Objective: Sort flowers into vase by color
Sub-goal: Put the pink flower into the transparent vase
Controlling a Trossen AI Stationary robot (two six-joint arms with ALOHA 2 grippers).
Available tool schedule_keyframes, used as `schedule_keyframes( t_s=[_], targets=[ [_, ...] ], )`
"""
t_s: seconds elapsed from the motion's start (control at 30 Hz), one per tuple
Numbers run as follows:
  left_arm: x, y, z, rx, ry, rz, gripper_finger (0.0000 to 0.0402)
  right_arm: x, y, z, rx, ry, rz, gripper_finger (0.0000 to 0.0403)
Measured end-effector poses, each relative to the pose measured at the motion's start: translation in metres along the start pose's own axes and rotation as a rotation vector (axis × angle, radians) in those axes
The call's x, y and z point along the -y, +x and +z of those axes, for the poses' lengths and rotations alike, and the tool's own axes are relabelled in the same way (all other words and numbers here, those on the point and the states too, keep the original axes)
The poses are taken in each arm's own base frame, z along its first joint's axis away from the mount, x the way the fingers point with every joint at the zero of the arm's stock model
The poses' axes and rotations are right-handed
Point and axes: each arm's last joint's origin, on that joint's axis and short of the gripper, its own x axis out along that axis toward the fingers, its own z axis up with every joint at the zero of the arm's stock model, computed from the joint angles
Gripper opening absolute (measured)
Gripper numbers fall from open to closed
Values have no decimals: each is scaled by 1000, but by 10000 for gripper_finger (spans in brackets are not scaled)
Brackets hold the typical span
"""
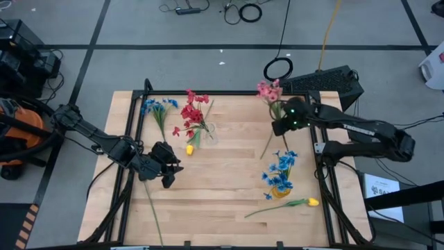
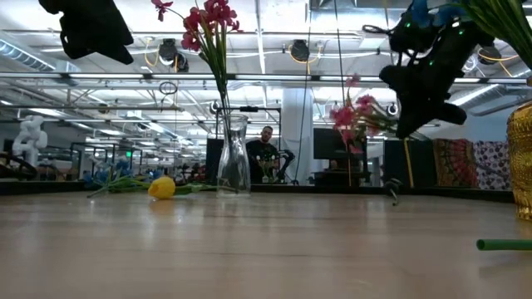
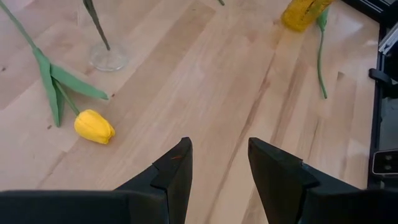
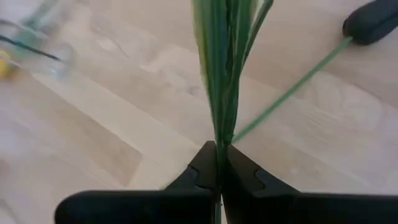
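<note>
1. Right wrist view: my right gripper [image 4: 219, 171] is closed around the pink flowers' [image 1: 270, 92] green stems, above the table [image 1: 229, 191]'s far right part;
2. my left gripper [image 3: 219, 165] hovers with fingers apart, near a yellow bud [image 3: 94, 126].

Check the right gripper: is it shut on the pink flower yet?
Shut. In the right wrist view the right gripper pinches the pink flower by its green stem, fingers meeting with no gap.

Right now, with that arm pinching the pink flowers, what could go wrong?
The right gripper is shut on the thin stems of the pink flowers; they could slip or twist while being carried. The stems trail long below the grip and might sweep the blue flowers close by. The clear glass vase holding the red flowers looks narrow and could tip if bumped.
</note>
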Motion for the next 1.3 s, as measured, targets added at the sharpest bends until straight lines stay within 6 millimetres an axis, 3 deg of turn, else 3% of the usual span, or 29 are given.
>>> schedule_keyframes(
  t_s=[0.33,0.7,0.87,1.13,1.3],
  targets=[
    [-1,0,-2,-42,34,-2,162,-14,-30,6,232,-70,200,0],
    [1,11,-5,-42,462,65,162,-57,-59,27,635,-236,588,0],
    [4,11,-2,-5,545,43,162,-79,-67,33,742,-280,678,0],
    [7,9,-3,9,556,23,162,-134,-81,58,771,-421,685,0],
    [7,2,-9,-5,584,11,162,-178,-70,69,757,-519,692,0]
  ],
)
